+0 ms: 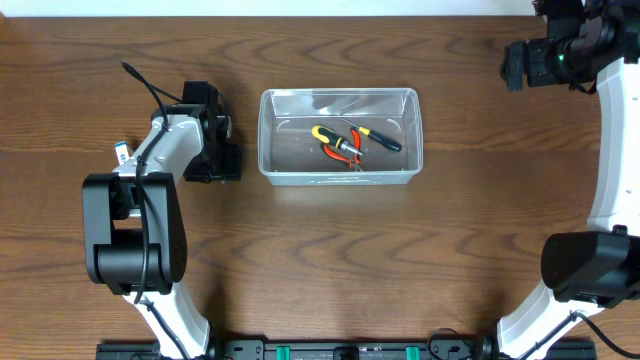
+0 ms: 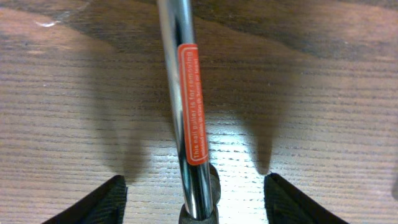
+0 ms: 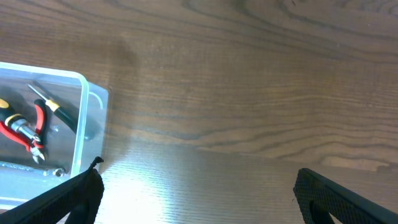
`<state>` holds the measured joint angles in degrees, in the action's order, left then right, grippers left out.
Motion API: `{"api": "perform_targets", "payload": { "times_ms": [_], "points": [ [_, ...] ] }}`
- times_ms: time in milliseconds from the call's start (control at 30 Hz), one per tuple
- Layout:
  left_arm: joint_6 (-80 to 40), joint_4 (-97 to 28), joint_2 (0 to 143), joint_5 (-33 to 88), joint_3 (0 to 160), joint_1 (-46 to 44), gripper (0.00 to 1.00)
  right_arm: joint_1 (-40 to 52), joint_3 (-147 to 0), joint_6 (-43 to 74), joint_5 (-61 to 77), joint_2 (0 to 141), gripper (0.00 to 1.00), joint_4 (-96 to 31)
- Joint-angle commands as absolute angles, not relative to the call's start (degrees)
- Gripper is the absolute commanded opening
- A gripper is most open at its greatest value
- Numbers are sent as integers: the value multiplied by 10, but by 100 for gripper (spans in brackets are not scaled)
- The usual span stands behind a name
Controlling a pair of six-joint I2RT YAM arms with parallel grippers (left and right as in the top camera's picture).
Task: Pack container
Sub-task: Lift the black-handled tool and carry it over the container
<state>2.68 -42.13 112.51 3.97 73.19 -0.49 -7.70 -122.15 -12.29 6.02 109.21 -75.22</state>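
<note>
**A:** Where does everything sit?

**B:** The dark brown wooden table (image 1: 450, 250) carries the clear rectangular plastic container (image 1: 414, 120) at its middle, open side up. The left gripper (image 2: 194, 180) is low over the wood just left of that tub. The right gripper (image 3: 199, 173) hangs well off to the far right, with its jaws apart and nothing between them.

**A:** And the left one, is it holding anything?

**B:** Not yet, I'd say. Its jaws are spread wide, and a polished chrome steel nail puller (image 2: 176, 74) lies on the table running straight up the gap between them. Neither finger touches it.

**A:** So the step is the pick.

**B:** That's my reading. The bar is round, slick and probably heavy for its width, so I'd close squarely across it with both pads meeting the shaft together. A one-sided touch could roll it away. It also looks long, so a grasp near one end would likely let it droop. I can't tell from the wrist view where along its length the jaws stand.

**A:** What's in the tub?

**B:** A pair of red-handled pliers (image 1: 340, 150) and a yellow-and-black screwdriver (image 1: 372, 136) lie crossed near the middle. I'd lower the bar lengthwise along a free wall.

**A:** What about the sticker?

**B:** The red paper label (image 2: 193, 102) on the shaft might offer slightly more friction than bare chrome.
</note>
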Motion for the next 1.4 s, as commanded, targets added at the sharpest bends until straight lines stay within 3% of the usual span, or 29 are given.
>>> {"api": "perform_targets", "payload": {
  "times_ms": [0,267,667,800,1133,1367],
  "points": [
    [28,-423,1131,41,727,-4,55,-79,-1221,-119,67,1089,99,-753],
    [28,-423,1131,41,727,-4,33,-79,-1221,-119,67,1089,99,-753],
    [28,-422,1131,40,727,-4,19,-79,-1221,-119,67,1089,99,-753],
    [28,-420,1131,38,727,-4,6,-79,-1221,-119,67,1089,99,-753],
    [28,-441,1110,36,739,-4,6,-79,-1221,-119,67,1089,99,-753],
    [34,-506,1006,34,802,-4,6,-78,-1221,-118,67,1089,99,-754]
  ]
}}
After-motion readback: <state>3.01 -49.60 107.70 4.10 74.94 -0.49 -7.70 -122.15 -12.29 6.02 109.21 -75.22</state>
